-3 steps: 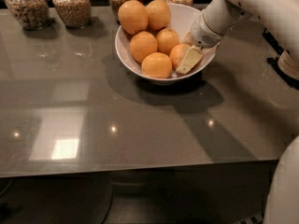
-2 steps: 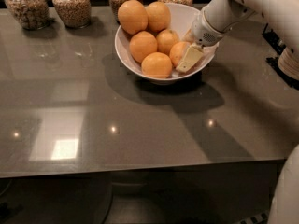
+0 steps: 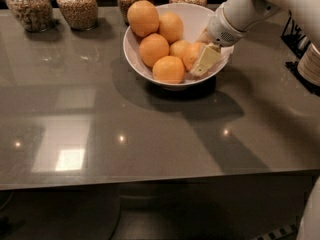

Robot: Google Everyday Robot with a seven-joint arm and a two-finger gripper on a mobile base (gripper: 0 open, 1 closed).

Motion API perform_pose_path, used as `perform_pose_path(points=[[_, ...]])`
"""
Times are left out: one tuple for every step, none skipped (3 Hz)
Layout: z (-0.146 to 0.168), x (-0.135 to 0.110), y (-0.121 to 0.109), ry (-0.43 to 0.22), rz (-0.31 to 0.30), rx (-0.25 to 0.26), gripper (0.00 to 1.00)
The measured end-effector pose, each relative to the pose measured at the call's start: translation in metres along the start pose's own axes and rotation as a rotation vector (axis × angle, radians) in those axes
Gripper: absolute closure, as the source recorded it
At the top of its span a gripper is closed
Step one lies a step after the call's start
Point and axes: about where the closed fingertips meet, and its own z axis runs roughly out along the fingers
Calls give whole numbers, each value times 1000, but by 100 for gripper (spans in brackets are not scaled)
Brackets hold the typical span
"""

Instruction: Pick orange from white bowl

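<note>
One glossy grey table [image 3: 150, 149] carries the whole setup. Toward the upper centre of the frame stands the white bowl [image 3: 131, 54], wide and deep, holding six fruits piled against one another.

The orange [image 3: 191, 55] to be picked lies at the right side of the pile. It is smaller and redder than the rest and touches the front fruit [image 3: 168, 69] and a paler one [image 3: 179, 48] to its left.

The gripper [image 3: 202, 60] is down inside the bowl at the right wall, against this orange. Whether it is closed on the fruit cannot be told.

Handling, as judged:
- The fruit is firm, moderately heavy and round.
- The smooth rind makes it liable to slip or roll.
- Take hold across the widest girth.
- Lift straight up, since the neighbours may shift.

Four glass jars [image 3: 77, 4] of grain stand along the far edge, at the top of the frame.
</note>
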Motion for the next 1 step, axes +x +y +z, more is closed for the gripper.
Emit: perform_pose_path(points=[[-40, -13, 11, -120, 36, 63, 100]])
